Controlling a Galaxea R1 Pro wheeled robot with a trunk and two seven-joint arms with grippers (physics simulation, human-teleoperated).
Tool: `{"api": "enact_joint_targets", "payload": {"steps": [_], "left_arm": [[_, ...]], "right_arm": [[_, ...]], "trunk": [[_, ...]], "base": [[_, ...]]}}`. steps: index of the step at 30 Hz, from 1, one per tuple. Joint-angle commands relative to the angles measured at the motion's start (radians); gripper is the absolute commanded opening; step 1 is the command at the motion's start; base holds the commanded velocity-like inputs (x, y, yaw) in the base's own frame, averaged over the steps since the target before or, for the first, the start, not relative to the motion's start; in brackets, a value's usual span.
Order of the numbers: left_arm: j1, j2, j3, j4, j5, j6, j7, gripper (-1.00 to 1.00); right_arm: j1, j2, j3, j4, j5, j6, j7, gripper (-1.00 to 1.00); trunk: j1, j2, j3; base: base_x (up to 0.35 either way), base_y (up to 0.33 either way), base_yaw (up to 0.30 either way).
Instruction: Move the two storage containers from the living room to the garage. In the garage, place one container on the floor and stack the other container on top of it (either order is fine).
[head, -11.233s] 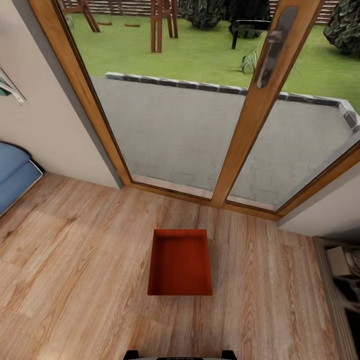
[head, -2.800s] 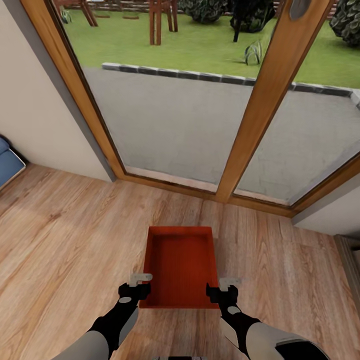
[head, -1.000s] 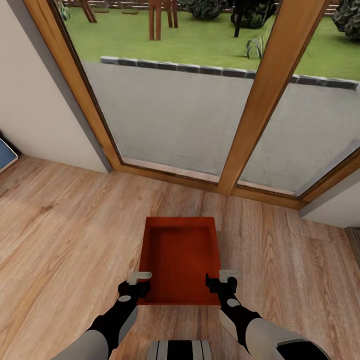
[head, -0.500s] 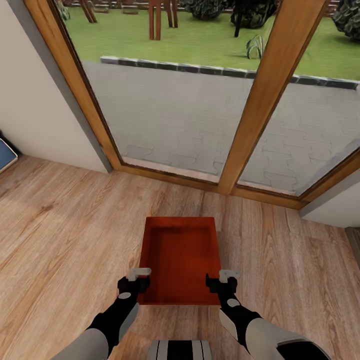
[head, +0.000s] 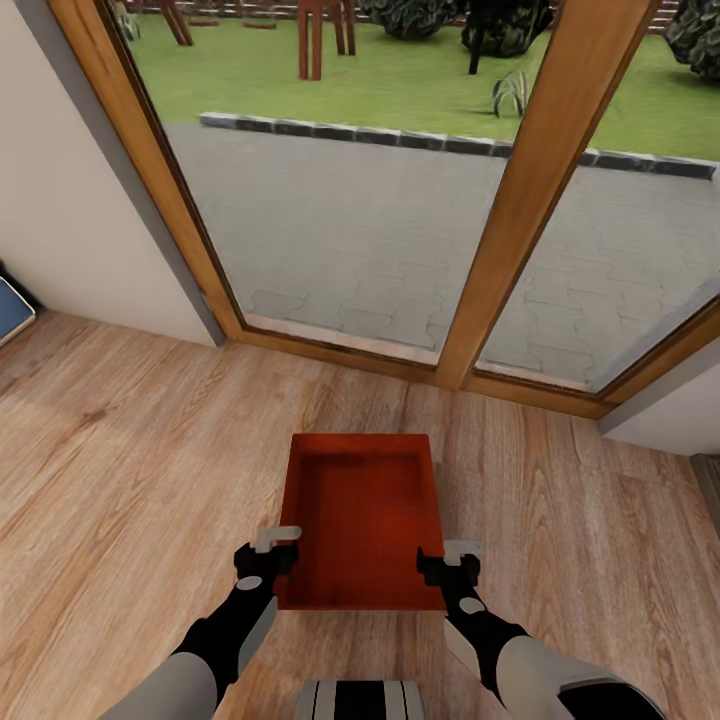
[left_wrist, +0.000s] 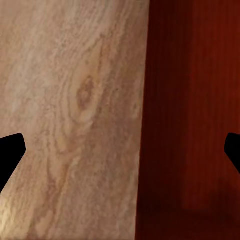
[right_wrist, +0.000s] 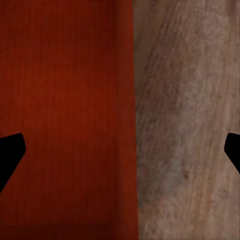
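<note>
One orange-red storage container (head: 360, 515) lies on the living room's light wood planks, its long side running away from me. My left gripper (head: 272, 550) hangs open at its near left corner. My right gripper (head: 455, 560) hangs open at its near right corner. In the left wrist view the left gripper (left_wrist: 120, 152) has its dark fingertips wide apart, astride the container (left_wrist: 195, 125) wall, with bare planks on one side. In the right wrist view the right gripper (right_wrist: 120, 152) straddles the other wall of the container (right_wrist: 65, 100) the same way. Neither grips anything.
Tall glass doors in a wooden frame (head: 520, 220) stand just beyond the container, with paving and lawn outside. A cream wall (head: 70, 220) is at the left, a blue sofa corner (head: 10, 310) at the left edge, and a wall end (head: 665, 410) at the right.
Since the earliest frame the camera has closed in and both arms have come into view. Over the last second the left gripper has edged slightly forward, towards the doors, and the right gripper slightly to the right.
</note>
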Motion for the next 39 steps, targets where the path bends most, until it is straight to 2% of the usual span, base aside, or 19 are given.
{"api": "enact_joint_targets", "payload": {"steps": [1,6,9,16,39], "left_arm": [[0.0,0.001,-0.008,0.0,0.006,-0.001,0.008,1.0],[0.0,0.0,-0.007,0.003,0.006,0.001,0.008,1.0],[0.0,0.0,-0.008,0.007,0.006,0.002,0.008,1.0],[0.0,-0.001,-0.008,0.006,0.006,0.0,0.008,1.0],[0.0,-0.002,-0.008,0.004,0.006,0.001,0.008,1.0]], "right_arm": [[-0.001,0.0,0.008,0.001,0.001,-0.001,-0.008,1.0],[-0.001,-0.003,0.007,0.008,-0.001,-0.003,-0.009,1.0],[-0.001,-0.025,0.007,0.011,-0.001,-0.004,-0.009,1.0],[-0.001,-0.038,0.006,0.012,-0.001,-0.004,-0.009,1.0],[-0.001,-0.018,0.005,0.012,-0.004,-0.003,-0.008,1.0]], "trunk": [[0.0,0.0,-0.001],[0.0,0.0,-0.001],[0.0,0.0,-0.001],[0.0,0.0,-0.001],[0.0,0.0,-0.001]], "base": [[0.0,0.0,0.0],[0.0,0.0,0.0],[0.0,0.0,0.0],[0.0,0.0,0.0],[0.0,0.0,0.0]]}}
